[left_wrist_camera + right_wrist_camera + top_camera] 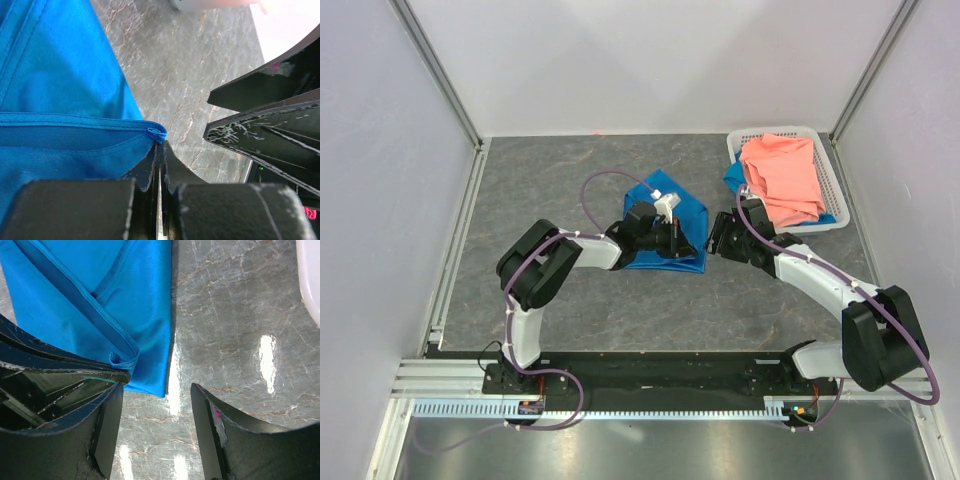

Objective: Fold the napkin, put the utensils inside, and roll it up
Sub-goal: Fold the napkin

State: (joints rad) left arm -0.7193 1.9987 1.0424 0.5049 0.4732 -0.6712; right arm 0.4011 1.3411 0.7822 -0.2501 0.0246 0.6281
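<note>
- The left gripper (161,150) has its jaws pressed together, pinching the hemmed corner of the napkin (60,90) right at their tips. This looks like a hold meant to carry that corner across for a fold.
- The right gripper (157,400) stands just beside it, jaws apart and holding nothing. Its gap is over bare worktop (235,330), with the napkin's near-right corner just ahead. It seems placed to take a neighbouring corner or edge so both arms can move the cloth together.
- The napkin lies in the middle of the worktop, between the two arms and mostly under the left wrist. At least two layers overlap at the pinched corner, so part of the cloth is already doubled over.
- From above, the visible cloth is longer front to back than left to right. Its straight near edge runs across the worktop and one point aims away from the arm bases. The pinched corner points toward the right arm's side. The arm covers too much to fix the long axis firmly.
- No utensil shows in any view, so the placing and rolling steps look some way off.
- Well apart, at the far right, a white basket (835,175) holds a pink cloth (782,175).
</note>
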